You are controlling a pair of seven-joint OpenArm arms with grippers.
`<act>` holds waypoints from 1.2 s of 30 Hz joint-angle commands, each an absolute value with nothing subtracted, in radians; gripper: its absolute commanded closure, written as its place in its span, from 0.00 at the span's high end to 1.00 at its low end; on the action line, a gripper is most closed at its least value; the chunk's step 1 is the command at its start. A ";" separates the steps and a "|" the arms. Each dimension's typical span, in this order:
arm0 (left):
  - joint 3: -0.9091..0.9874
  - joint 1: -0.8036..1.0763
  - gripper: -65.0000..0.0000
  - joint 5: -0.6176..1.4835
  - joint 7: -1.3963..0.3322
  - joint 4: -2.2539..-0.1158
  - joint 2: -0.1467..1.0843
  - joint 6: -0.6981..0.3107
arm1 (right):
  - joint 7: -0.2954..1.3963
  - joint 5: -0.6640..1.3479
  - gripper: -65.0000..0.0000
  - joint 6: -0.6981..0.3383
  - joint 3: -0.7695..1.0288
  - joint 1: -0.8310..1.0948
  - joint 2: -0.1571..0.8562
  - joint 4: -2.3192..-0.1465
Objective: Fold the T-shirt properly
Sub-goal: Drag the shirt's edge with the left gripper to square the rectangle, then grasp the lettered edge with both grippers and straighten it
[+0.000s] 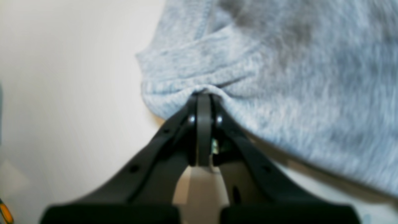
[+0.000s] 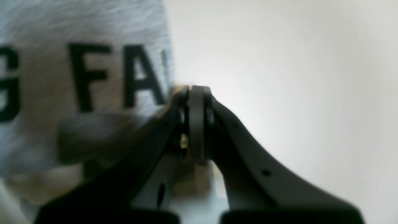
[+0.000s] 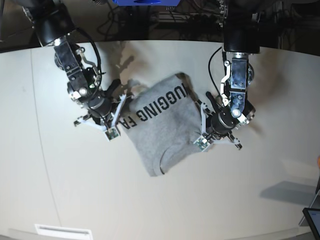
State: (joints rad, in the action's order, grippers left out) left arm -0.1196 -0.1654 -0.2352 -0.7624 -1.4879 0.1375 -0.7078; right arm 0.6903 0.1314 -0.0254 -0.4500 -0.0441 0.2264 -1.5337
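The heather-grey T-shirt (image 3: 165, 132) is folded into a rough rectangle at the middle of the table, with black block lettering (image 3: 157, 105) facing up. In the left wrist view, my left gripper (image 1: 203, 93) is shut on a bunched fold at the T-shirt (image 1: 279, 62) edge; in the base view, the left gripper (image 3: 200, 131) sits at the shirt's right side. My right gripper (image 2: 196, 88) is shut at the edge of the T-shirt (image 2: 46, 31) beside the letters "FA", and that edge hangs a little above the table. In the base view, the right gripper (image 3: 122, 112) meets the shirt's left side.
The pale table (image 3: 75, 190) spreads on all sides of the shirt. A white label (image 3: 63, 231) lies at the front left edge and a dark screen corner (image 3: 312, 217) at the front right. Cables and dark equipment (image 3: 165, 20) stand behind the table.
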 commanded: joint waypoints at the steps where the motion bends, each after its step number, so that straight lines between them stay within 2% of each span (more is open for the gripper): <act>1: -0.119 -0.205 0.00 -0.236 -0.743 -1.484 0.136 -0.698 | 0.720 0.142 0.00 -0.031 -0.449 -0.035 0.229 -1.560; 10: -0.268 -0.351 0.00 -0.236 -0.719 -1.320 0.110 -0.698 | 0.777 0.142 0.00 -0.028 -0.446 0.087 0.229 -1.732; 17: -0.272 -0.446 0.00 -0.243 -0.636 -1.132 0.054 -0.698 | 0.828 0.142 0.00 0.010 -0.450 0.145 0.226 -1.825; 21: -0.272 -0.467 0.00 -0.245 -0.613 -1.106 0.048 -0.698 | 0.831 0.142 0.00 0.015 -0.444 0.148 0.228 -1.833; 30: -0.262 -0.456 0.00 -0.240 -0.667 -1.294 0.105 -0.698 | 0.829 0.140 0.00 0.018 -0.433 0.128 0.265 -1.834; 34: -0.262 -0.447 0.00 -0.236 -0.734 -1.432 0.134 -0.698 | 0.823 0.140 0.00 0.113 -0.358 0.122 0.265 -1.848; 36: -0.260 -0.398 0.00 -0.237 -0.762 -1.523 0.154 -0.698 | 0.822 0.140 0.00 0.122 -0.360 0.122 0.286 -1.896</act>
State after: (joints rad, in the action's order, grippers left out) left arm -0.2581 -0.3809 -0.2485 -0.7746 -1.5074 0.1509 -0.6979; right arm 0.8513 0.1345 0.1295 -0.3584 0.1360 0.2886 -1.8683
